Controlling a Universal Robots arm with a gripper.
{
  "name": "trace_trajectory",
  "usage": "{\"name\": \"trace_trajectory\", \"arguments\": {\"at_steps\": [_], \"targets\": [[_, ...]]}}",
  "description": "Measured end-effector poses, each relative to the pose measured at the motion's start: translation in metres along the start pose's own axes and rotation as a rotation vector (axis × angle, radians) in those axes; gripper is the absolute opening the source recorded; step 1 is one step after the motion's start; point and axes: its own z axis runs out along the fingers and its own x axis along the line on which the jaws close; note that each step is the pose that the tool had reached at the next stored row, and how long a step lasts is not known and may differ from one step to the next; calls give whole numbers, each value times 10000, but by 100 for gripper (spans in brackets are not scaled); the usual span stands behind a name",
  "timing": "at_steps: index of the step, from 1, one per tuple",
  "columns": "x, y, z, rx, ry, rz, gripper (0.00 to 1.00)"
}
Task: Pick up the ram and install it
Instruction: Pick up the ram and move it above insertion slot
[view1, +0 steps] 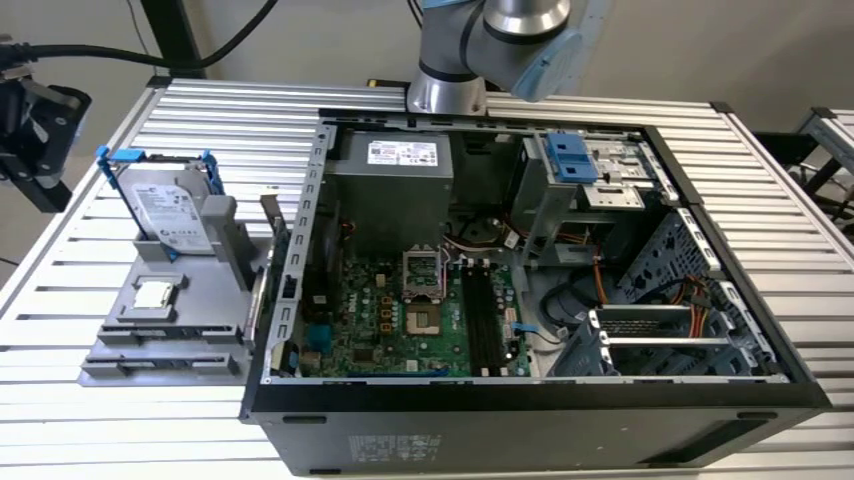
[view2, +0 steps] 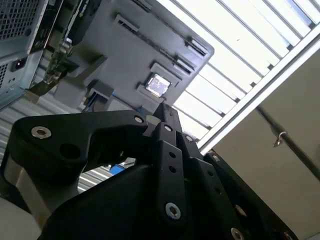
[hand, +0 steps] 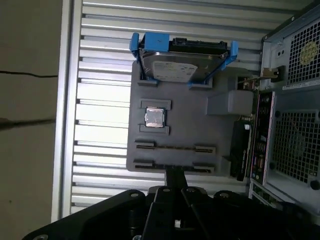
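Black gripper (hand: 175, 175), jaws clenched together on nothing, hangs over the grey tray's (hand: 190, 125) edge in the first wrist view. The ram (hand: 175, 148) stands edgewise between two clips just beyond. Bare slatted table (hand: 100, 100) flanks one side, the computer case (hand: 295, 125) the other.

The tray (hand: 190, 125) is matt grey plastic, the table (hand: 100, 100) ribbed bare metal, the hard drive (hand: 182, 67) shiny metal.

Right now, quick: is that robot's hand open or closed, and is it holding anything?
Hand: closed, fingers together, with nothing visible between them.
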Motion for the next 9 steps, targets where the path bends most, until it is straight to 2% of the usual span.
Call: {"name": "trace_trajectory", "arguments": {"at_steps": [9], "targets": [[0, 0, 1, -45, 76, -1606, 0]]}}
